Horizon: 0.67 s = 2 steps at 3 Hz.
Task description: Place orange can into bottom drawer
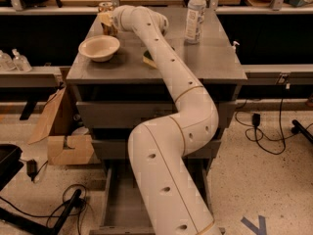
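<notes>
The gripper (107, 22) sits at the orange can (105, 7), just behind the bowl (99, 48); it holds the can. Well below the bowl, the bottom drawer (119, 202) stands open.
</notes>
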Motion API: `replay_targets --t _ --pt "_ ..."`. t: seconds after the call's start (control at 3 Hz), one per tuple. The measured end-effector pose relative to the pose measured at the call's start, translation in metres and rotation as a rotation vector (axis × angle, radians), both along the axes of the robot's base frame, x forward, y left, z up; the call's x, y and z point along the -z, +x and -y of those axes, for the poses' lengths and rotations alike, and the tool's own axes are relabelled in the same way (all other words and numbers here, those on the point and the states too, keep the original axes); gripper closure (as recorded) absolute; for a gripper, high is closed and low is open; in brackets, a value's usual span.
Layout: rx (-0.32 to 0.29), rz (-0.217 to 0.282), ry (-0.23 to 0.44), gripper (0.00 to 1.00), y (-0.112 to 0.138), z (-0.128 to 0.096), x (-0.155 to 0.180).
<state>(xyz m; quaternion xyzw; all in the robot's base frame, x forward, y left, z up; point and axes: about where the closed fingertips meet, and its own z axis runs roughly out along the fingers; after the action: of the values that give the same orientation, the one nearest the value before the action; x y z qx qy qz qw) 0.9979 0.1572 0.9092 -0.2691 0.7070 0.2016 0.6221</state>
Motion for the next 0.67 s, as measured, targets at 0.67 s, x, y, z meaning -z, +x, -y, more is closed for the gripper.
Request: replay_targets --t 0.67 --pt "-0.151 -0.095 -0.048 1.00 -0.059 0.019 -0.046"
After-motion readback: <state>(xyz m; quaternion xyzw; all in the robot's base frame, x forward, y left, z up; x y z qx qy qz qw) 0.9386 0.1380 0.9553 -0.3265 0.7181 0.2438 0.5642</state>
